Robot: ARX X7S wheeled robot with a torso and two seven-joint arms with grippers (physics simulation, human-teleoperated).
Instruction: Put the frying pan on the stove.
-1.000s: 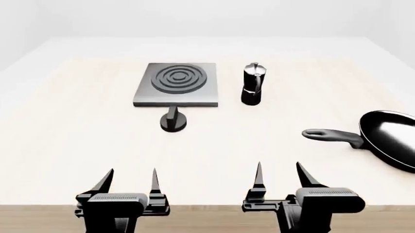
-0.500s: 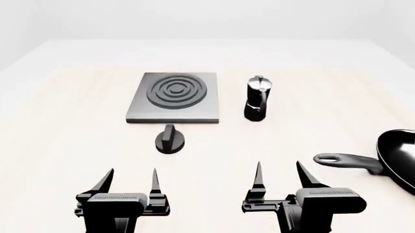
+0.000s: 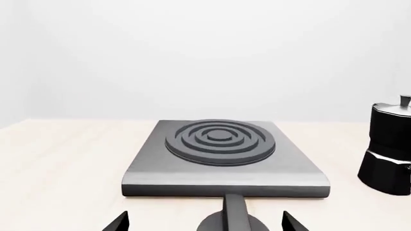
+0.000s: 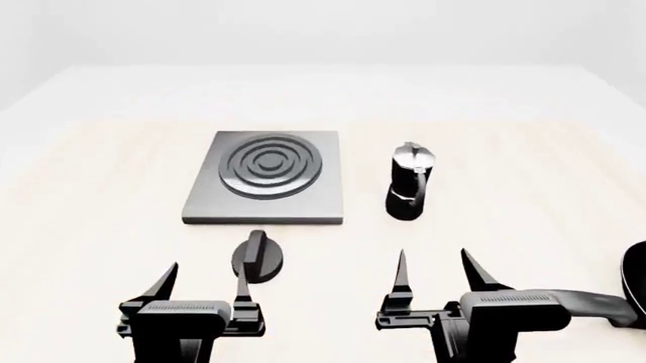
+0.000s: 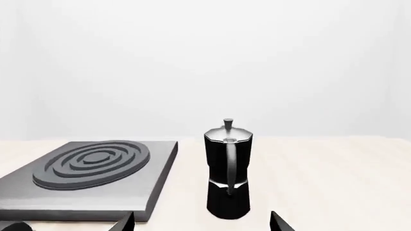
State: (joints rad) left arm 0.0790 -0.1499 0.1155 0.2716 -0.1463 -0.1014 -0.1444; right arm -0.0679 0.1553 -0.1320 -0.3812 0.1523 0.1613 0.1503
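Note:
Only the frying pan's long black handle (image 4: 597,304) and a sliver of its black rim (image 4: 640,277) show, at the head view's right edge just right of my right gripper's body; the wrist views do not hold the pan. The stove (image 4: 268,178), a flat dark grey plate with ring burner, lies ahead, left of centre; it appears also in the wrist views (image 3: 218,159) (image 5: 90,168). My left gripper (image 4: 207,274) (image 3: 205,224) stands open and holds nothing. My right gripper (image 4: 434,263) (image 5: 202,225) is open too, nothing between its fingers.
A black-and-silver moka pot (image 4: 409,183) (image 5: 228,168) (image 3: 388,144) stands upright right of the stove, ahead of my right gripper. A small black round knob (image 4: 256,257) (image 3: 234,219) sits on the light wooden table (image 4: 101,197) before the stove, close by my left gripper's fingers.
The whole scene has slid nearer and lower in the head view. The pan has drifted to the right edge and mostly out of frame. Both grippers keep their places and stay open.

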